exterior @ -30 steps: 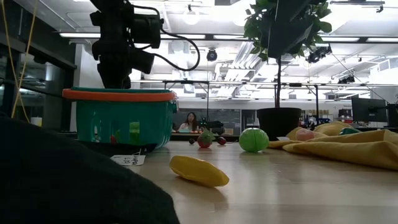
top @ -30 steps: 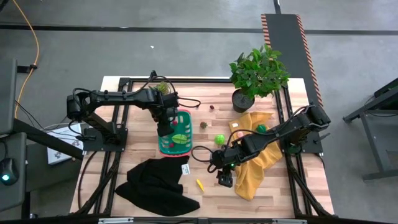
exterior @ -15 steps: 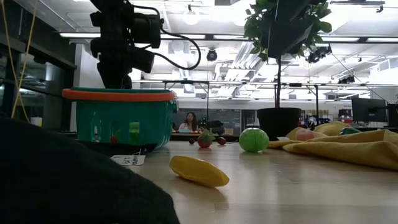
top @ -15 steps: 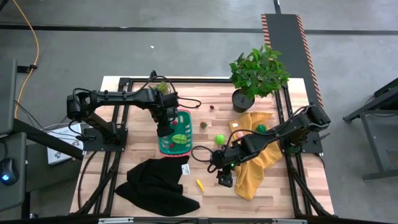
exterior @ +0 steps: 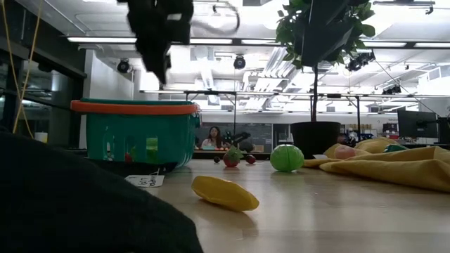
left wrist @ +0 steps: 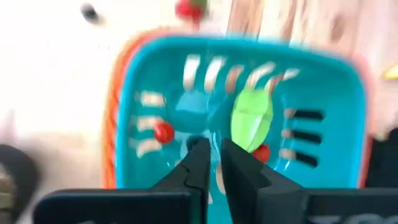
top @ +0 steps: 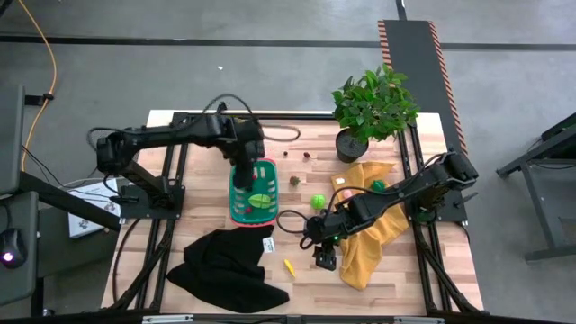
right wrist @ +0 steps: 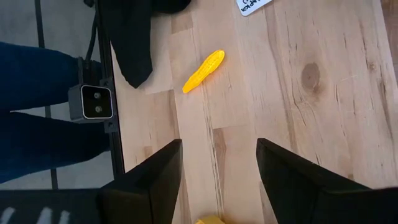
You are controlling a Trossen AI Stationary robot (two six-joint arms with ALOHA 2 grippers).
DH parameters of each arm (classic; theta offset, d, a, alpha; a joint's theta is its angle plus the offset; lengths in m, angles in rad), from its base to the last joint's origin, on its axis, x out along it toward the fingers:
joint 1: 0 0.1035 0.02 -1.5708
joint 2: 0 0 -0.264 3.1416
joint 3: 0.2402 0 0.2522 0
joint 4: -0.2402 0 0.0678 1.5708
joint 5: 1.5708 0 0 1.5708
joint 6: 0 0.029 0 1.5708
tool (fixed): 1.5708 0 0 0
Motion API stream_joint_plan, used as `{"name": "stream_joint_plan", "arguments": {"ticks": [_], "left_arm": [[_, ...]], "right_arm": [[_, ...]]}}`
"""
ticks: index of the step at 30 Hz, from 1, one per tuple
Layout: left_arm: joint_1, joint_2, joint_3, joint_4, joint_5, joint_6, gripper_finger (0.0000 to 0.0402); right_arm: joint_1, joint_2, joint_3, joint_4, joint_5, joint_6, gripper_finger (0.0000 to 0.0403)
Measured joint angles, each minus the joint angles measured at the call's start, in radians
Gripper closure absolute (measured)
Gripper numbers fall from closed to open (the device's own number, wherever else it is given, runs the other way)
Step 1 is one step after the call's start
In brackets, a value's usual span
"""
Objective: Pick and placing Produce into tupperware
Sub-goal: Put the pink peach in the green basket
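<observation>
A yellow piece (exterior: 225, 193) lay nearest on the table, the right gripper (top: 325, 259) wide above bare wood; farther off the left gripper (left wrist: 212, 163), nearly closed and empty, hung over the teal basket (top: 253, 191) holding green (left wrist: 252, 118) and red (left wrist: 163, 132) produce

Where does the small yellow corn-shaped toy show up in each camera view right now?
High view: small yellow corn-shaped toy on the table, right of the black cloth.
Low view: foreground centre.
Left wrist view: partly visible at the right edge, upper part.
Right wrist view: upper middle.
Shared landmark: the black cloth.
</observation>
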Motion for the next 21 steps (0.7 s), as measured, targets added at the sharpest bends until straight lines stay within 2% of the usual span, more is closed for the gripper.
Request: {"name": "stream_joint_plan", "arguments": {"ticks": [3, 9, 15, 21], "left_arm": [[0.0, 0.0, 0.14, -0.065, -0.004, 0.009, 0.0398], [0.0, 0.0, 0.467, -0.204, 0.005, 0.071, 0.0389], [0.0, -0.002, 0.78, -0.279, 0.174, 0.103, 0.0399], [0.0, -0.02, 1.02, -0.312, 0.359, 0.099, 0.0401]], "right_arm": [[0.0, 0.0, 0.0, 0.0, 0.0, 0.006, 0.0205], [-0.003, 0.0, 0.0, 0.0, 0.031, 0.008, 0.0205], [-0.026, -0.003, 0.0, 0.0, 0.035, 0.024, 0.0205], [-0.042, -0.052, -0.001, -0.018, 0.084, 0.024, 0.0205]]}}
